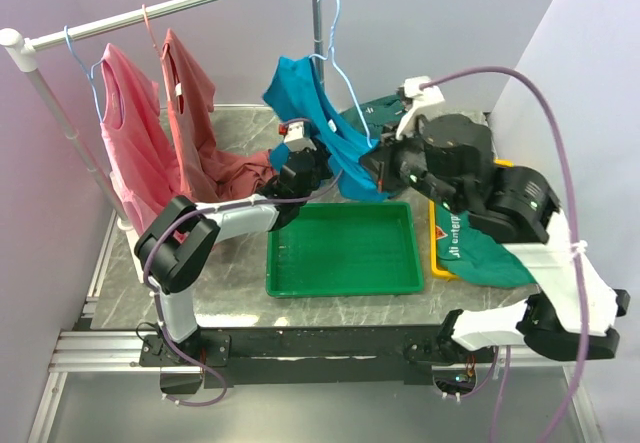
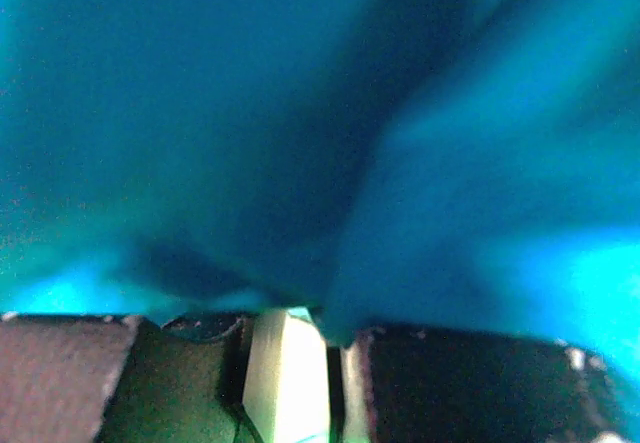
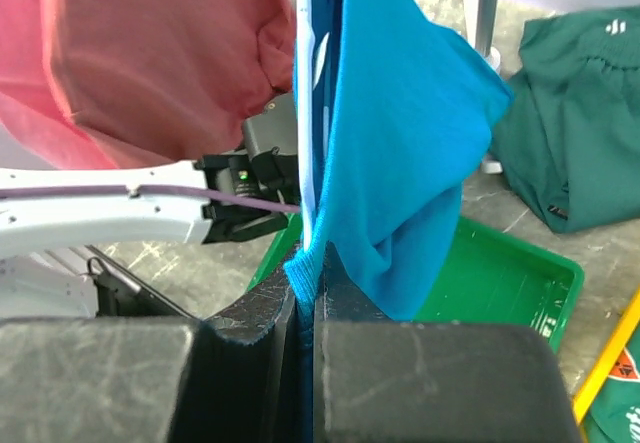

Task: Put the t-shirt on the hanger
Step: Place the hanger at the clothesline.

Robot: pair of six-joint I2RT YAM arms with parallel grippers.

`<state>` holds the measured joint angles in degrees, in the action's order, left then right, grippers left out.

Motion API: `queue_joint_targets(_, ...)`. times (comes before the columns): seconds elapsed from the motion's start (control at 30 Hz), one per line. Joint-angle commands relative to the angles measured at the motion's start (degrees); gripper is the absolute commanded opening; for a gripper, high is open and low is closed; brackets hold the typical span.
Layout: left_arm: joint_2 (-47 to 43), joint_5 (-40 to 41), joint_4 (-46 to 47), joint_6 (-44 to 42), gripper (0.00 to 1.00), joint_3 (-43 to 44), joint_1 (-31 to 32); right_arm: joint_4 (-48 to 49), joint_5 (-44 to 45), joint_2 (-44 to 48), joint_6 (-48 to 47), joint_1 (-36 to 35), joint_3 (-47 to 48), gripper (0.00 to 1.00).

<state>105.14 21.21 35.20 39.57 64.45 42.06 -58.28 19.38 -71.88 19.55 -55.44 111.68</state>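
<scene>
Both arms are working in mid-air over the green tray (image 1: 345,290), holding the t-shirt (image 1: 300,88) and hanger (image 1: 345,83) up between them, off the table

Right gripper (image 3: 305,293) is clamping shut on a ribbed edge of the t-shirt, collar or hem, can't say which. Fabric is running straight up out of the closed jaws and draping off to the right in the wrist view. From above, that gripper is sitting at the low end of the hanger wire, so it may be pinching wire too; not resolvable

Left gripper (image 1: 298,155) is pushing into the bunched body of the shirt from the left. Its wrist cam is showing only teal cloth pressing right up to the fingertips (image 2: 70,373). The gap between the jaws is narrow and a fold is dipping toward it, but I can't tell whether it's gripping or just touching

Hanger hook is pointing up, clear of the rail (image 1: 170,5). The shirt is bunching on one side of the wire, not spreading over both shoulders, so I'm judging the threading as partway

For doing this step well, I'm suggesting:
- using right as the anchor
- taking a single layer near the neck opening with left, not a wad
- drawing it along the wire toward the free shoulder, going slow and watching the clamped edge for slip
</scene>
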Motion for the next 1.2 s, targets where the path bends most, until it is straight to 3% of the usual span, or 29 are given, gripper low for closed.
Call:
queue_joint_targets(0.0, 0.06, -2.05, -0.39, -1.25, 0.22, 3.23, -1.72, 4.5, -5.92, -5.61, 0.05, 4.45, 3.52, 0.0)
queue_joint_targets(0.3, 3.49, -5.48, -2.77, -0.81, 0.22, 8.41, -6.2, -2.54, -10.5, -28.47, -4.34, 9.74, 31.73, 0.0)
queue_joint_targets(0.7, 4.63, -9.43, -7.07, -1.51, 0.22, 13.86, -10.51, 17.23, -10.68, -34.55, -10.15, 11.76, 27.8, 0.0)
queue_joint_targets(0.93, 3.67, -10.31, -8.3, -1.95, 0.23, 13.87, -11.21, 20.22, -12.07, -36.23, -10.32, 11.85, 27.36, 0.0)
queue_joint_targets(1.17, 0.15, -9.26, -7.95, -0.99, 0.35, 8.25, -11.48, 21.8, -11.04, -39.31, -11.9, 11.93, 26.23, 0.0)
